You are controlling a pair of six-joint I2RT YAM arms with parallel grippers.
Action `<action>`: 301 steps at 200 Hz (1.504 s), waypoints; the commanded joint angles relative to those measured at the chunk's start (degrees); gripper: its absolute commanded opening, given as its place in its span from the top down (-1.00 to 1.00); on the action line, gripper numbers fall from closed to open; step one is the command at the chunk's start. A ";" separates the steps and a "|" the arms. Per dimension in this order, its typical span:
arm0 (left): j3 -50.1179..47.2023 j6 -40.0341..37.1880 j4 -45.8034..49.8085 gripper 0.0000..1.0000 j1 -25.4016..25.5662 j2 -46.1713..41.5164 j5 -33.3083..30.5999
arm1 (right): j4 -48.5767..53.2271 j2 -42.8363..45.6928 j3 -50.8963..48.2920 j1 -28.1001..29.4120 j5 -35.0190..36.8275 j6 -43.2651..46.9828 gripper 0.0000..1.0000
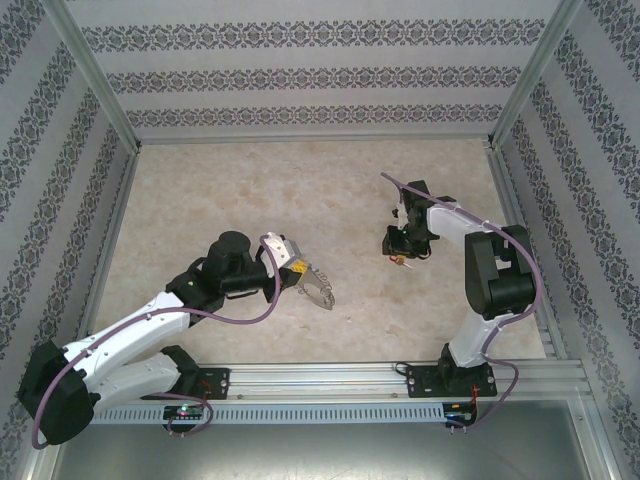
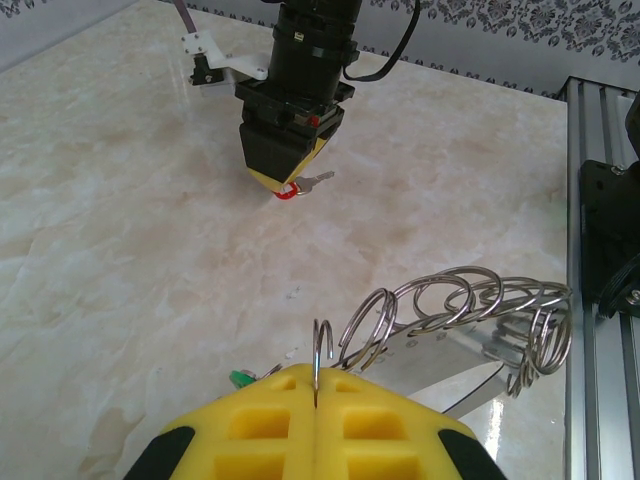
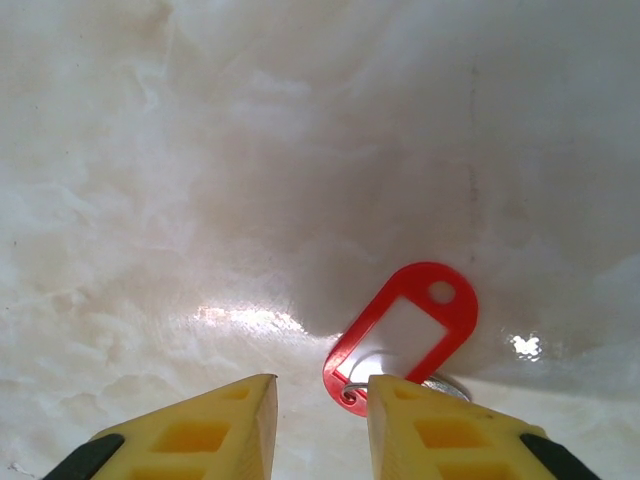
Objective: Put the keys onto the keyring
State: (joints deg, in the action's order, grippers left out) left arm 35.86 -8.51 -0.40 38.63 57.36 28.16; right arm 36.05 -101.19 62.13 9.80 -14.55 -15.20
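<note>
Right gripper (image 3: 320, 388) fingers spread; the red plastic-headed key (image 3: 405, 335) lies flat on the marble table (image 3: 150, 150) around 1 o'clock, touching its right fingertip. Left gripper (image 2: 316, 388) pinches the thin grey metal keyring (image 2: 316, 350).

The left arm (image 1: 130, 335) and right arm (image 1: 468, 342) are white with black joints. A purple cable (image 1: 245, 320) runs along each. Their fingers (image 3: 200, 430) are yellow with square pockets.

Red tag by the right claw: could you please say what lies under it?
A silvery edge peeks out beneath the red tag; the rest is hidden by the tag and the right claw.
</note>
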 commanded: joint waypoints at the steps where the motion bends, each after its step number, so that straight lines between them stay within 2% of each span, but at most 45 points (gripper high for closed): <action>1: -0.27 0.61 -1.05 1.00 -0.05 -1.30 -0.36 | 1.06 1.06 -0.48 0.50 3.32 0.35 0.35; 32: -0.16 0.60 -0.80 1.00 -0.05 -1.35 -0.32 | 0.77 1.00 0.12 0.49 6.15 0.30 0.28; 68: -0.26 0.79 -0.83 1.00 -0.05 -1.40 -0.47 | 0.08 -1.84 0.69 0.48 6.04 0.83 0.27; 138: -0.31 0.79 -1.02 1.00 -0.05 -1.23 -0.51 | 0.08 -0.02 -0.69 0.89 2.32 -0.04 0.47; 151: -0.27 0.78 -1.13 1.00 -0.05 -1.29 -0.49 | -0.39 0.78 -1.36 0.97 1.22 -0.59 0.56; 195: -0.44 0.79 -1.07 1.00 -0.05 -1.22 -0.45 | 0.10 1.01 -1.56 1.62 1.41 -1.15 0.57; 282: -0.56 0.78 -0.97 1.00 -0.05 -1.30 -0.66 | 1.87 -0.74 -0.86 2.15 6.81 -0.44 0.56; 301: -0.60 0.79 -0.94 1.00 -0.05 -1.37 -0.80 | 1.83 -1.03 -0.69 2.11 6.39 -0.27 0.62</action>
State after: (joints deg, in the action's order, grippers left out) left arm 35.38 -8.49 -0.38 38.63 57.25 27.77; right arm 36.40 -101.51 61.32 11.16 -9.65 -15.25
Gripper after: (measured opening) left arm 0.043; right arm 0.202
